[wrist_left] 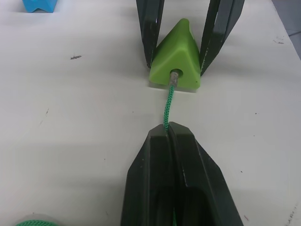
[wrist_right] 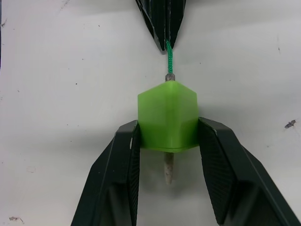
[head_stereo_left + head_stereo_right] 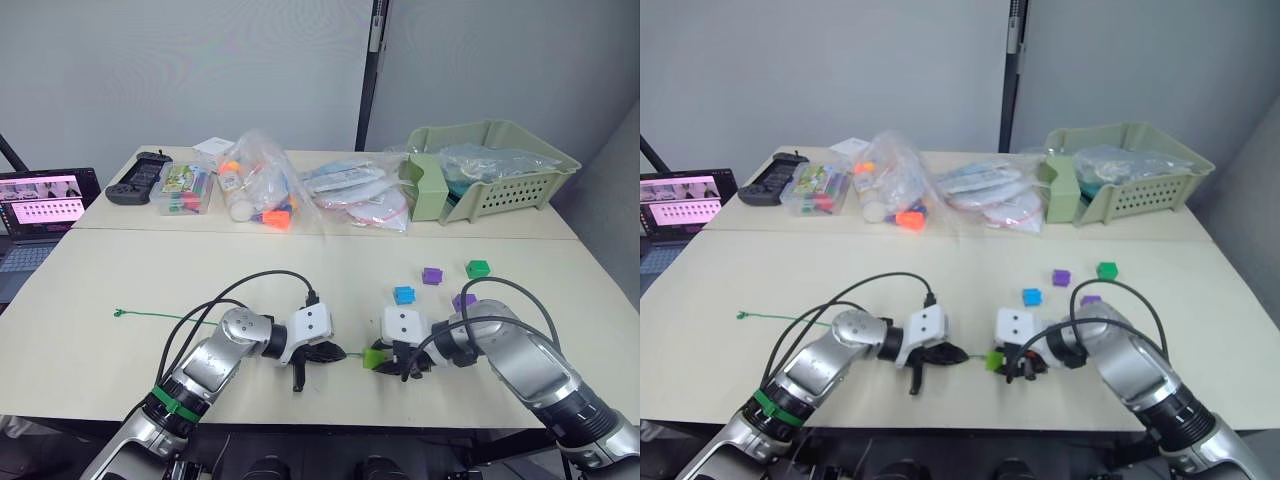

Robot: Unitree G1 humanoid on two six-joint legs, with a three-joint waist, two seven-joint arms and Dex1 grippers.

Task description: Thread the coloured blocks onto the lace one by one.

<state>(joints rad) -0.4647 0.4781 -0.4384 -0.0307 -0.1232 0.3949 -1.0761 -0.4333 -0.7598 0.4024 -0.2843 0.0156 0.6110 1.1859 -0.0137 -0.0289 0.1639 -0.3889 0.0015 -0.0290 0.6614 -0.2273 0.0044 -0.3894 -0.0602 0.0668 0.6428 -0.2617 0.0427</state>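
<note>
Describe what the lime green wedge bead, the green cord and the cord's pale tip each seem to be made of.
Lime green wedge bead: apparently smooth moulded plastic, with an even colour and a soft sheen. Thin green cord: a braided textile, its woven pattern visible. Pale stiff tip: a matt, rigid, rough-looking sheath, possibly plastic or hardened coating; the material is uncertain.

No words or numbers can be read anywhere. The open dark laptop [image 3: 42,215] shows small pink rows, too tiny to read.
</note>
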